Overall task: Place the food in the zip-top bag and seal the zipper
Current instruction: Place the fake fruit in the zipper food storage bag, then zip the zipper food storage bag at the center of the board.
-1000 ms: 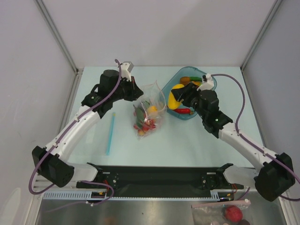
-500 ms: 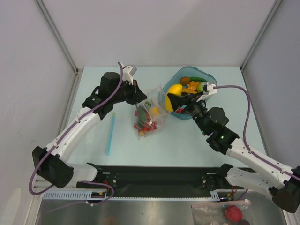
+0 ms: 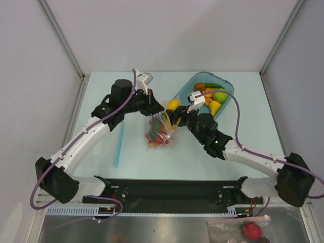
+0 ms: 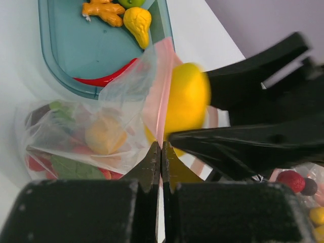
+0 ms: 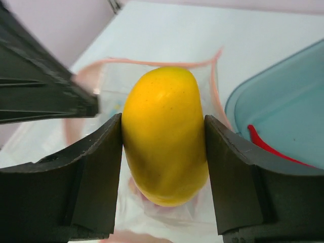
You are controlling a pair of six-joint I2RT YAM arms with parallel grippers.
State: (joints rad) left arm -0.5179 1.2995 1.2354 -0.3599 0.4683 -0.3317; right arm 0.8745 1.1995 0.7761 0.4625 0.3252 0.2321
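The clear zip-top bag (image 3: 159, 129) lies mid-table with several toy foods inside. My left gripper (image 3: 152, 104) is shut on its pink zipper strip (image 4: 161, 109) and holds the mouth up. My right gripper (image 3: 172, 112) is shut on a yellow lemon (image 3: 173, 105) and holds it just over the bag's open mouth; the lemon fills the right wrist view (image 5: 164, 134) between the fingers (image 5: 96, 167). The lemon also shows in the left wrist view (image 4: 187, 101) beside the strip. More food sits in the teal tray: a green piece (image 3: 219, 96), an orange piece (image 3: 209, 94), a yellow pear-shaped piece (image 4: 137, 23) and a red chilli (image 4: 109, 77).
The teal tray (image 3: 183, 91) stands at the back right, close behind the bag. A light-blue stick (image 3: 119, 144) lies left of the bag. Another bag with a red ball (image 3: 251, 230) lies off the table at the bottom right.
My right gripper has carried the lemon out of the tray leftward to above the bag's mouth. My left gripper has shifted a little right, still holding the strip.
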